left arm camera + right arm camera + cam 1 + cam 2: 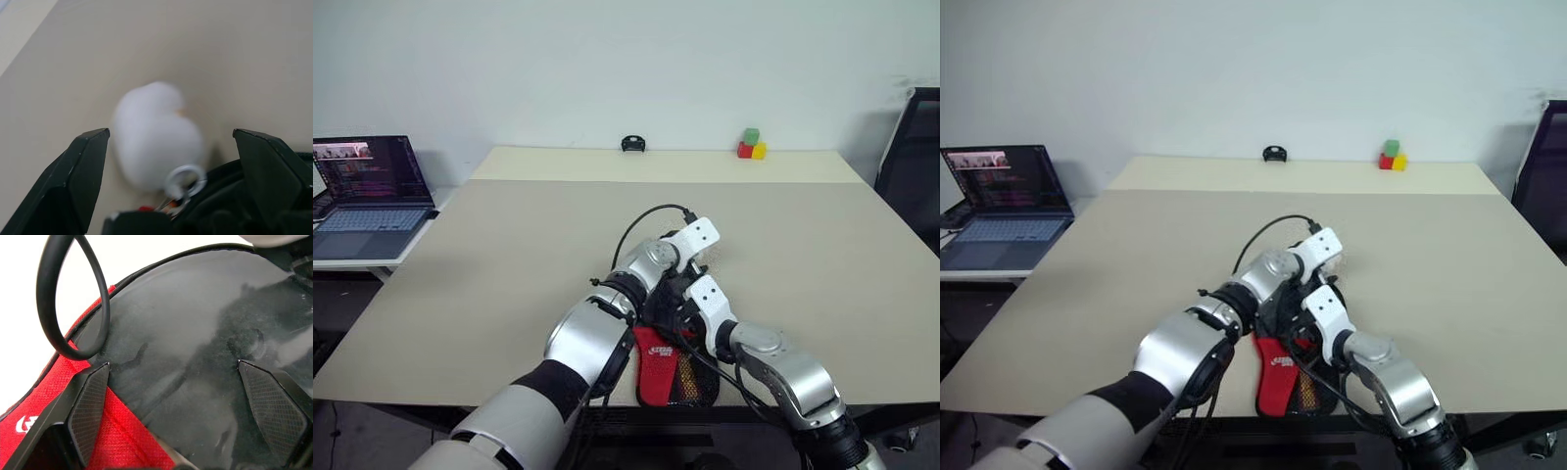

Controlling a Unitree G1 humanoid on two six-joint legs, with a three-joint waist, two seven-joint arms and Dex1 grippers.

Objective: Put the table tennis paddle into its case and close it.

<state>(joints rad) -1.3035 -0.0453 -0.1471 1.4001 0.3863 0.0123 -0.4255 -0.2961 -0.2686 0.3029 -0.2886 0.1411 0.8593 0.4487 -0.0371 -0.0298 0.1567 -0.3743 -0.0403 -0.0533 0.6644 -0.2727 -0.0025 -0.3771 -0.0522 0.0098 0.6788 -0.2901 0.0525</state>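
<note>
Head views: the case [674, 367] lies at the bench [509, 264] near edge, under both arms. Left wrist: my left gripper [171, 161] jaws are spread, a fluffy white charm [156, 132] between them. Right wrist: right gripper [173, 401] jaws released over the table tennis paddle [205, 347] lying in the case. I'd grab the zipper pull squarely, I reckon.

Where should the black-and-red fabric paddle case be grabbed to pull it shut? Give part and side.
Probably the white fluffy pom-pom ringed to the black-and-red fabric case's far edge; it lies clear on the beige table. Approach from the case side with the left gripper, whose open fingers straddle it.
</note>
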